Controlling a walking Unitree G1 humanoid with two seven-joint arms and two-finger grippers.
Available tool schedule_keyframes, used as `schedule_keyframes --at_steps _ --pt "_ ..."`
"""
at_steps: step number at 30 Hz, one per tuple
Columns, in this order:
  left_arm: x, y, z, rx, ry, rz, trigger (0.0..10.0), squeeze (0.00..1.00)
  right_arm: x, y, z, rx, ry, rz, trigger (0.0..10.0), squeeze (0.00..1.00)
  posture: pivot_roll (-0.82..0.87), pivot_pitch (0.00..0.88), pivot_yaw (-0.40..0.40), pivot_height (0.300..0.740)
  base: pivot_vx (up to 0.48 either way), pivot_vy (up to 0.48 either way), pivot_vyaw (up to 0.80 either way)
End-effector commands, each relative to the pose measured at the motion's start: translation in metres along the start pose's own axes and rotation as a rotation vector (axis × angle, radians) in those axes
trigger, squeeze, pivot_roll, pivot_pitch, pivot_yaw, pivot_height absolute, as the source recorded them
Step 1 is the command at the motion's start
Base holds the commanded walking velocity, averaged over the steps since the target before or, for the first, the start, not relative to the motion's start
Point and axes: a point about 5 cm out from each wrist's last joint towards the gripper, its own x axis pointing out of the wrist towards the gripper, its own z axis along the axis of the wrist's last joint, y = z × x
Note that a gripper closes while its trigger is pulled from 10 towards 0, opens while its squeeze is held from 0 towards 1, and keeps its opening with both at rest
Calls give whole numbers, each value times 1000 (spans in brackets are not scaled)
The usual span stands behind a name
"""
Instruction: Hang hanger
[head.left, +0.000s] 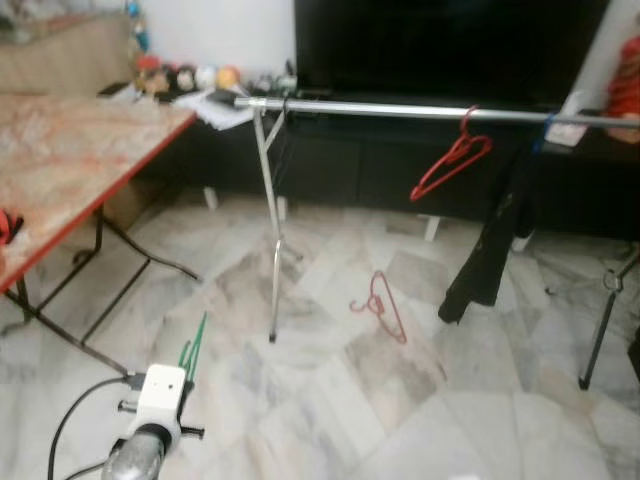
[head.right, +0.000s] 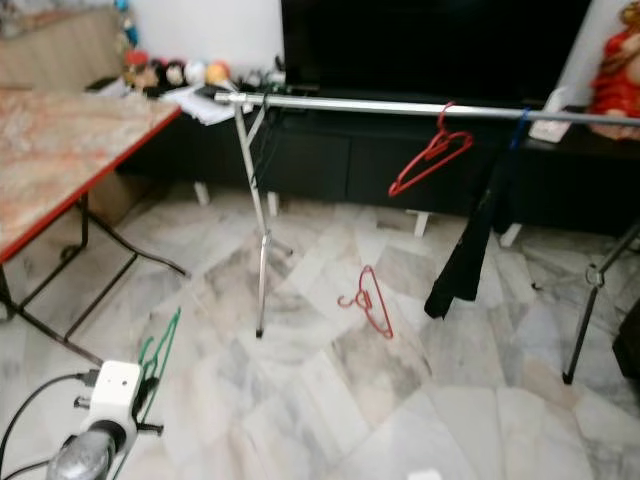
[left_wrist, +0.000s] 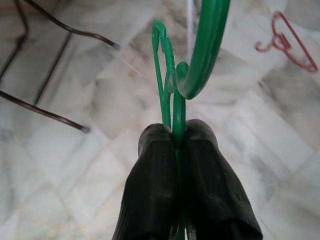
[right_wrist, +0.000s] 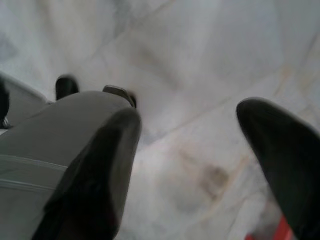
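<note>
A table stands at the left, a rail crosses the far middle with hangers on it, and another hanger lies on the floor beneath.

No readable text, labels, brand names, numbers or signs appear in any of the views.
</note>
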Motion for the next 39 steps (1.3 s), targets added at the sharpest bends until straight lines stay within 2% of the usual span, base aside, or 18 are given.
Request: schedule_keyframes --at_steps 1,4,11,14,18,34,39 --pt "2 -5 9 -18 -38 -21 10000 0 -1 -1 -8 16 19 -5 10000 0 -77 0 -17 740 0 0 0" --pt "1 -9 14 -62 -74 -38 10000 0 -1 -2 -7 16 14 -17 10000 0 -77 0 -17 740 0 0 0" --pt "1 -10 17 -53 -84 -54 10000 0 -2 -4 -8 35 16 -42 10000 0 -71 0 -18 740 0 0 0" --pt "1 -10 18 -58 -89 -49 10000 0 -1 -2 -9 35 26 -38 10000 0 -71 0 -19 740 0 0 -671" --pt "2 -10 19 -41 -90 -59 10000 0 -1 1 -9 11 31 -32 10000 0 -68 0 -19 740 264 0 -788" --pt "1 -18 19 -46 -89 -77 10000 0 0 1 -5 44 9 -40 10000 0 -69 0 -18 740 306 0 0" --pt "2 -19 20 -46 -87 -82 10000 0 -1 0 -6 35 18 -37 10000 0 -68 0 -19 740 319 0 -788"
